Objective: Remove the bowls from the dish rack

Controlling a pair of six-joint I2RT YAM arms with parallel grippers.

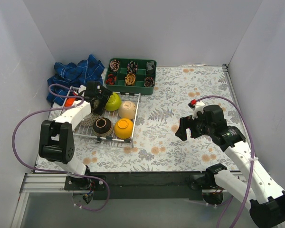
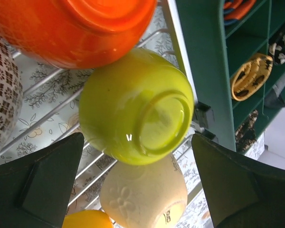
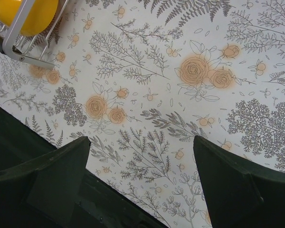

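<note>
L arm first. The left gripper (image 1: 102,99) hangs over the far-left part of the dish rack (image 1: 137,114), jaws wide, nothing held. In the wrist view the lime green bowl (image 2: 135,107) sits at 12 o'clock from the gap, just ahead of the fingers (image 2: 42,185), foot ring toward the cam, so it's tipped over, not upright. It's round, so no long axis to line up. The gap looks narrower than the bowl, so a straight push fwd shouldn't put a finger either side. L arm is far nearer; my guess is it takes this one.

Rack contents:
- Orange-red bowl (image 2: 71,28) at 11 o'clock of the lime one, touching it.
- Beige bowl (image 2: 142,192) at 6 o'clock, also touching.
- Dark brown bowl (image 1: 102,126) and yellow-orange bowl (image 1: 123,128) along the near side.

Green tray (image 1: 151,71) lies at 1 o'clock from the rack. Its compartments hold small dark and orange bits; can't tell what.

The right gripper (image 1: 183,129) is at 3 o'clock of the rack, well apart, over bare tablecloth (image 1: 180,95), jaws wide, empty.
</note>
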